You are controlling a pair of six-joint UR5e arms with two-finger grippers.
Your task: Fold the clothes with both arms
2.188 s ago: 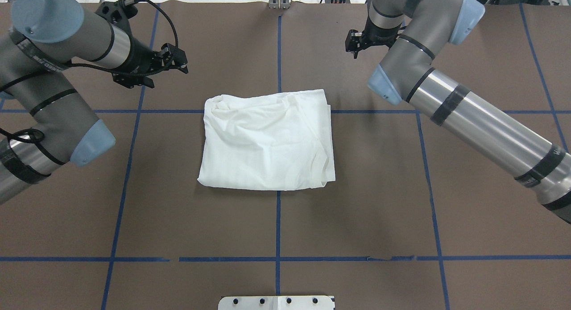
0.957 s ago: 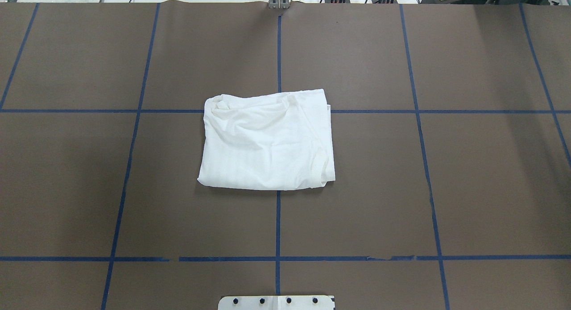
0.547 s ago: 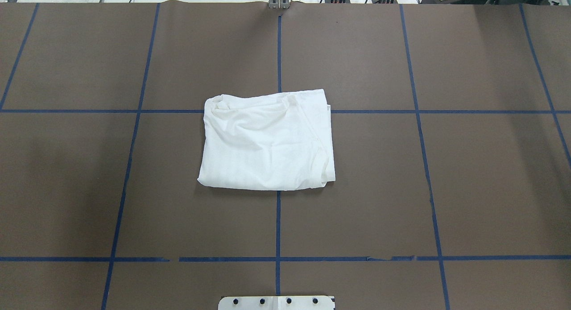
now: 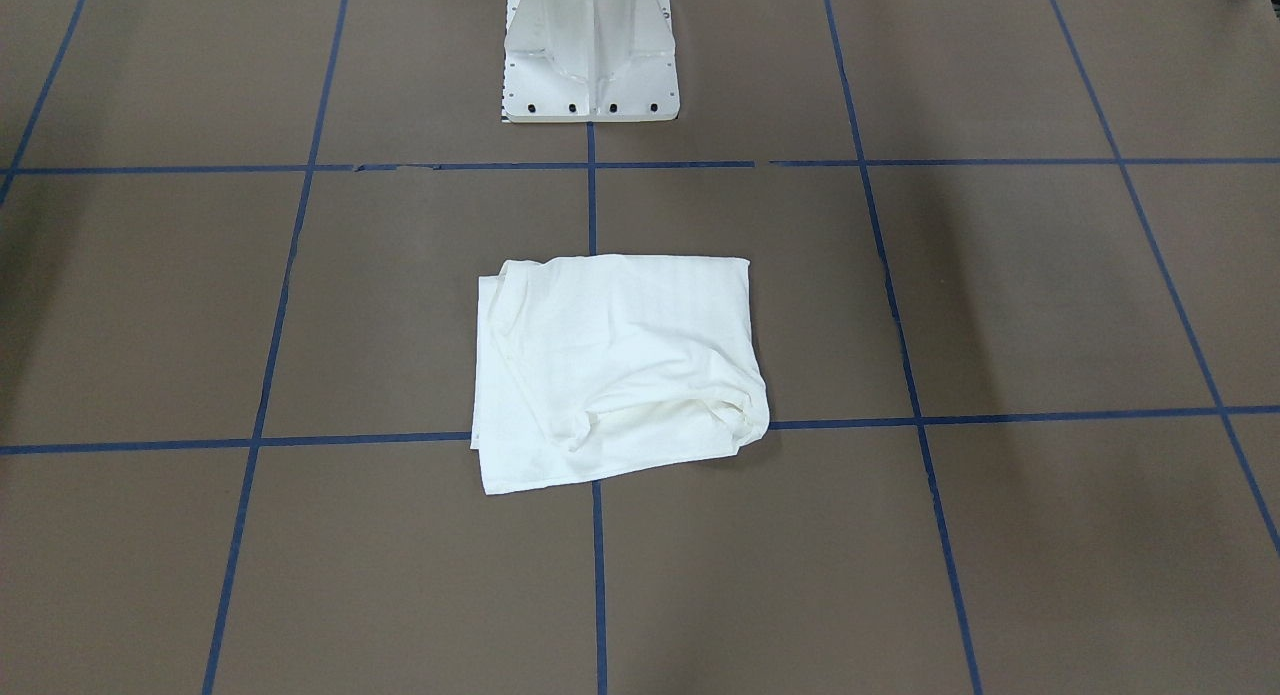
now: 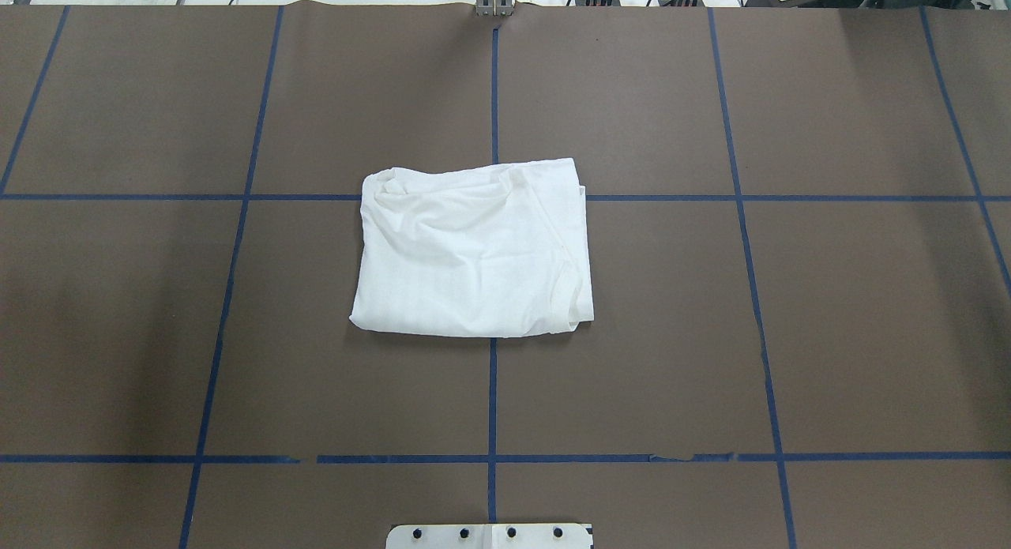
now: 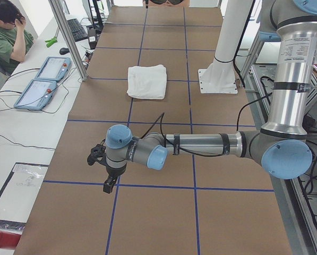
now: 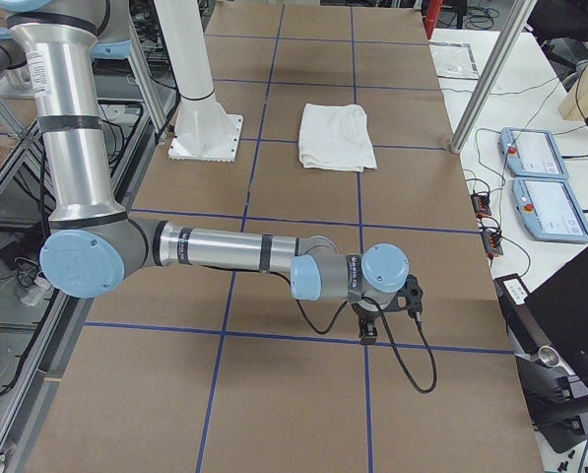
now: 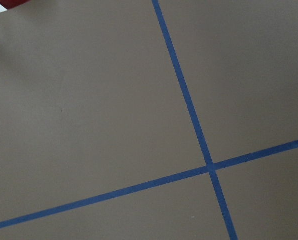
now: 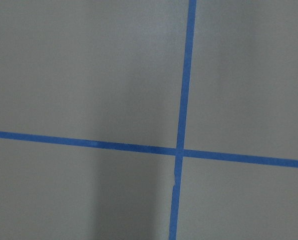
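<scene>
The brown paper-covered table (image 5: 869,336), gridded in blue tape, carries 1 garment while 2 grey-metal robot arms, left (image 6: 200,144) and right (image 7: 225,248), reach low over its opposite ends. The white long-sleeved T-shirt (image 5: 474,249) lies folded in a rough rectangle at the table's centre, 1 corner puffed. The fold looks finished, so the sound course is to stand clear without snagging cloth. The left pincer (image 6: 109,185) and right pincer (image 7: 366,330) hang well apart from the shirt, carrying nothing. Both are wide open.
</scene>
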